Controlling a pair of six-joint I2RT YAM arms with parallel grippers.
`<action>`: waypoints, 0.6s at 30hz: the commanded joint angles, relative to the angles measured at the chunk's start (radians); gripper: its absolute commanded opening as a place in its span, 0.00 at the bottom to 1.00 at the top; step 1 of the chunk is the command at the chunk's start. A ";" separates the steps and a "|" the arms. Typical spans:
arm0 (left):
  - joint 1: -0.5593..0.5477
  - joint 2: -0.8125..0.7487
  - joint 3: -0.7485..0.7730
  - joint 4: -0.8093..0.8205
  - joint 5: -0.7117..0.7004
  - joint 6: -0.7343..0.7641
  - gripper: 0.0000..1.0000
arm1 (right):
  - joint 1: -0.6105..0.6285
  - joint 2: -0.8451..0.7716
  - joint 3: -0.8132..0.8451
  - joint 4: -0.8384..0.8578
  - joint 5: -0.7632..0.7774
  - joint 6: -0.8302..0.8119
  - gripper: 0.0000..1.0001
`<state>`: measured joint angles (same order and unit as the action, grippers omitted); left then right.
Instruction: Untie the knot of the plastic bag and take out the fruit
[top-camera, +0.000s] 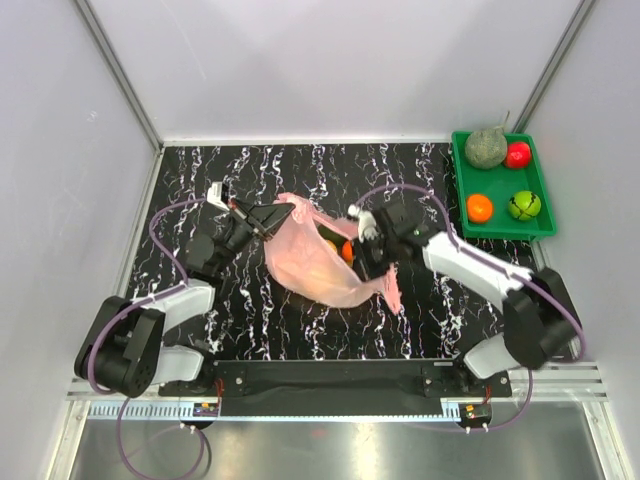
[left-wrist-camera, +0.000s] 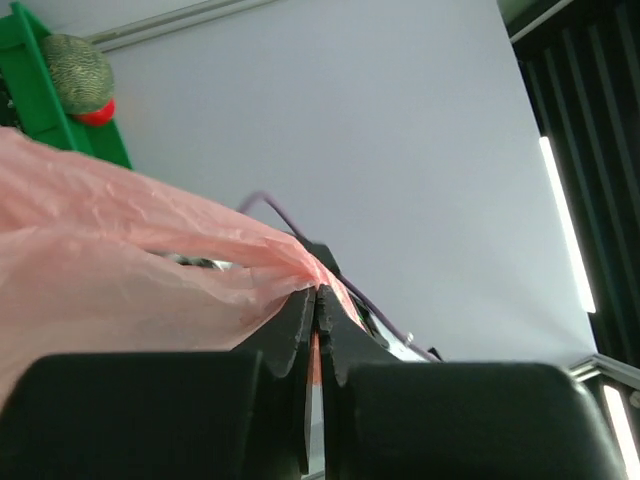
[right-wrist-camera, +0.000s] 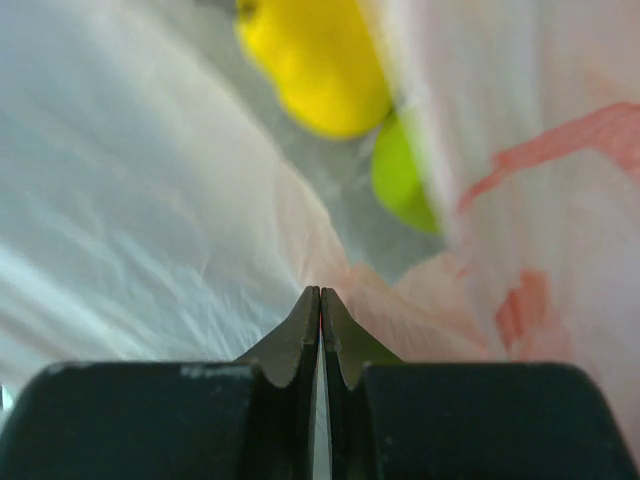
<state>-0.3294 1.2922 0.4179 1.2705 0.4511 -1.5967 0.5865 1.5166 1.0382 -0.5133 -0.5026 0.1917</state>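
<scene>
The plastic bag (top-camera: 310, 270) lies slumped in the middle of the black, white-veined tabletop (top-camera: 260, 320). It is a thin, crinkled, translucent pink film drawn out between the two arms. At its right side an orange fruit (top-camera: 346, 251) shows, and the right wrist view catches a smooth yellow fruit (right-wrist-camera: 315, 60) and a green fruit (right-wrist-camera: 405, 175) among the film.

The left end effector (top-camera: 278, 218) is clenched on a gathered pink fold at the bag's upper left edge, its black fingers (left-wrist-camera: 295, 335) pressed together with plastic between them. The right end effector (top-camera: 358, 255) is likewise pinched tight on the film at the bag's right edge.

Farther off, in the far right corner, a green plastic tray (top-camera: 500, 178) holds a netted grey-green melon (top-camera: 486, 147), a shiny red fruit (top-camera: 517, 154), a second orange fruit (top-camera: 480, 208) and a second green fruit (top-camera: 523, 205).
</scene>
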 joint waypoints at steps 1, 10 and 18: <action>0.024 -0.045 -0.011 0.023 0.035 0.082 0.10 | 0.082 -0.168 -0.090 0.002 -0.068 0.073 0.09; 0.018 -0.347 0.148 -0.500 0.005 0.406 0.90 | 0.119 -0.280 -0.178 -0.033 0.141 0.157 0.11; -0.199 -0.387 0.585 -1.202 -0.034 0.967 0.79 | 0.121 -0.257 -0.176 0.035 0.130 0.176 0.11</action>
<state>-0.4561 0.9104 0.8825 0.3866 0.4419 -0.9371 0.7021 1.2610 0.8551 -0.5266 -0.4019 0.3454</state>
